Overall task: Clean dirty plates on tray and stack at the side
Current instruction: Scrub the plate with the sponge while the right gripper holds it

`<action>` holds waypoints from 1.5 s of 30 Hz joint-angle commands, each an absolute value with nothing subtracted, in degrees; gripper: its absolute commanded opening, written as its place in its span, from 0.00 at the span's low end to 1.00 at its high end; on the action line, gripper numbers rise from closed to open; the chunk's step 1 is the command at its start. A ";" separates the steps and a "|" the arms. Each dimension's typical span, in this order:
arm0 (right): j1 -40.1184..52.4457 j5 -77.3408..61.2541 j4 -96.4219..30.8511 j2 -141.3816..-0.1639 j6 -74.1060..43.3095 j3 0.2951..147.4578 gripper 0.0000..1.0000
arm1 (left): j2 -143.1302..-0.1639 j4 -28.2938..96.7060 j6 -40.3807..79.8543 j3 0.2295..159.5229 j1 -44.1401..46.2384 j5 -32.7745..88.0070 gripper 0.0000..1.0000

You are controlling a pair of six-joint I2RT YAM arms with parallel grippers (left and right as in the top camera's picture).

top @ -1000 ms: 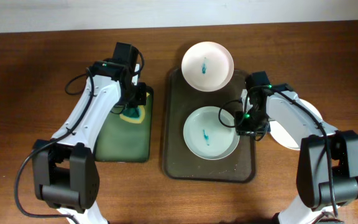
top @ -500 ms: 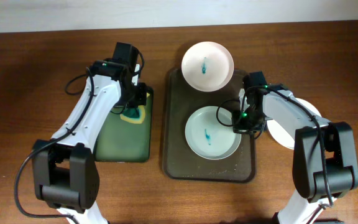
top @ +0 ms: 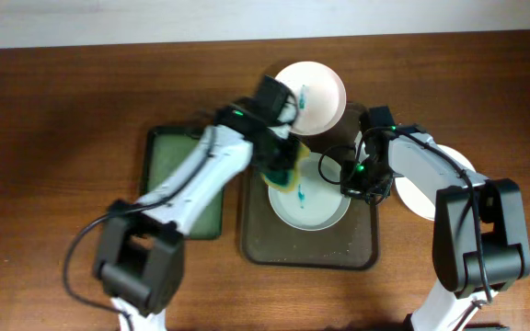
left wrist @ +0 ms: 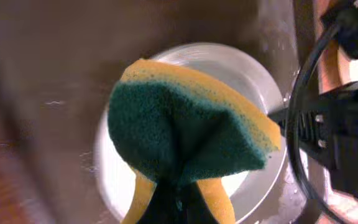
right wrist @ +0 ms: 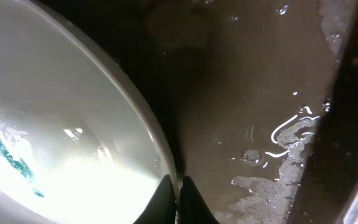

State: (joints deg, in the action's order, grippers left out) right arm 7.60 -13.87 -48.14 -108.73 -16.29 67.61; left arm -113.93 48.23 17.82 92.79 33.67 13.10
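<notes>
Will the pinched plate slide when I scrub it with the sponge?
Likely slippery: the tray under the plate looks wet. The right end effector pinches its rim, which should steady it. The sponge is creased in its grip, so probably soft.

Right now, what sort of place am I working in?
Probably a tabletop dishwashing test bench rather than a real kitchen: a wooden table, a smeared white plate on a wet dark tray, and a green-and-yellow sponge.
</notes>
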 commanded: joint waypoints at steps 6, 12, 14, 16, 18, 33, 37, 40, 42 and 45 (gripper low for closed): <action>7.86 -13.74 -48.18 -109.80 -17.02 67.40 0.04 | -130.19 43.07 33.12 93.80 39.75 16.78 0.00; 7.86 -13.72 -48.71 -109.80 -16.99 67.40 0.04 | -131.13 52.18 31.22 96.07 35.64 -11.40 0.00; 7.86 -13.72 -48.84 -109.80 -16.99 67.40 0.04 | -131.13 56.62 31.22 98.26 34.52 -21.12 0.00; 7.86 -13.72 -48.84 -109.80 -16.99 67.40 0.04 | -131.13 57.30 31.18 99.50 34.33 -23.90 0.00; 7.86 -13.67 -48.84 -109.80 -16.99 67.40 0.04 | -131.15 56.10 30.04 99.48 34.65 -18.74 0.00; 7.86 -13.32 -48.62 -109.80 -17.04 67.40 0.04 | -131.24 48.75 26.02 99.39 43.16 22.02 0.00; 7.86 -13.32 -48.62 -109.80 -17.04 67.40 0.04 | -131.22 56.88 26.04 99.44 40.07 7.33 0.00; 7.86 -13.32 -48.62 -109.80 -17.04 67.40 0.04 | -130.78 58.92 26.04 99.50 36.58 -2.92 0.00; 7.86 -13.32 -48.62 -109.80 -17.04 67.40 0.04 | -129.97 59.05 26.04 100.38 33.61 -9.63 0.00; 7.86 -13.32 -48.64 -109.80 -17.04 67.40 0.04 | -128.57 59.70 26.04 103.35 31.09 -11.25 0.00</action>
